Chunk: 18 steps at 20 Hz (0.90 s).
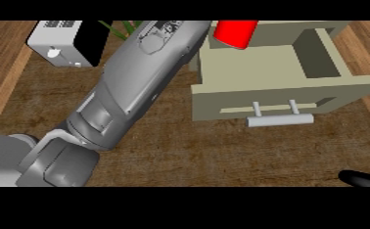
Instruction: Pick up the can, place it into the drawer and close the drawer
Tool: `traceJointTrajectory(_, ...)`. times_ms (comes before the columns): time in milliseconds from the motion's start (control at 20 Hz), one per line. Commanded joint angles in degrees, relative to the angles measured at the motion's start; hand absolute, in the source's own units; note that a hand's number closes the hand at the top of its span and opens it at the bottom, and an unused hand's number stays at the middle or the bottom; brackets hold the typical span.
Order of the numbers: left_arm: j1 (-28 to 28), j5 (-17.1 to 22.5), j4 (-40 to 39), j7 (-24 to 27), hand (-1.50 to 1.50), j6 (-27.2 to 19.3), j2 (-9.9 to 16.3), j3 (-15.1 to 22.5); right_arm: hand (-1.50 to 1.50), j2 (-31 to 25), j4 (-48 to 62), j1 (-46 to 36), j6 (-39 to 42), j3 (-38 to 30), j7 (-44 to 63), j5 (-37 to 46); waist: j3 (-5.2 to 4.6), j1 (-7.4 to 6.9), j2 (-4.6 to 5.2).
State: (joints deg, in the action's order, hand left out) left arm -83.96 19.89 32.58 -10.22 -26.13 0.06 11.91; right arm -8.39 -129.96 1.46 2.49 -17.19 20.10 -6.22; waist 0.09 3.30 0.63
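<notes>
A red can [235,33] shows at the view's top edge, over the back left part of the open beige drawer [267,101]; its upper part is cut off. The drawer is pulled out toward me, its grey bar handle [280,119] facing forward, and nothing lies on its floor. My left forearm [133,81] runs from the lower left up to the top edge, ending just left of the can. The left hand itself lies beyond the edge, so what holds the can is hidden. Only a black tip of my right hand [355,178] shows at the lower right corner.
A white and black boxy appliance [65,42] stands at the back left on the wooden counter [217,159]. Green leaves [119,27] poke out beside it. The drawer has a side wall at its right.
</notes>
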Motion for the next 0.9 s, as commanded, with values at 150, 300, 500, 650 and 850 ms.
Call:
traceJointTrajectory(150, -5.9, 3.4, -7.7, 2.2, 1.5, -1.0, -0.1, 2.8, -1.5, -0.4, -0.4, -1.3, -0.7, 0.3, 1.7, 0.9, 0.02, 0.45, 0.24)
traceJointTrajectory(300, -7.4, 5.1, -10.0, 3.2, 1.5, -4.9, -0.1, 4.8, -1.5, -0.3, 2.0, -2.7, -0.3, 1.4, -0.1, 1.4, 0.11, 2.02, 0.75)
traceJointTrajectory(500, -7.1, 6.0, -11.7, 3.8, -1.5, -8.4, -0.1, 6.5, -1.5, -0.9, 0.2, -0.6, 1.4, 0.8, 0.0, -0.2, 0.12, 2.41, 0.6)
traceJointTrajectory(650, -7.3, 6.3, -13.5, 5.4, -1.5, -10.4, -0.1, 7.1, -1.5, -1.9, 2.6, -4.1, 0.7, 0.8, 0.9, 0.1, 0.13, 2.23, 0.93)
traceJointTrajectory(850, -9.9, 8.2, -14.0, 5.0, -1.5, -10.8, -0.1, 6.8, -1.5, -4.2, 3.3, -6.4, 1.1, 0.4, 0.0, 2.3, 0.13, 2.39, 1.02)
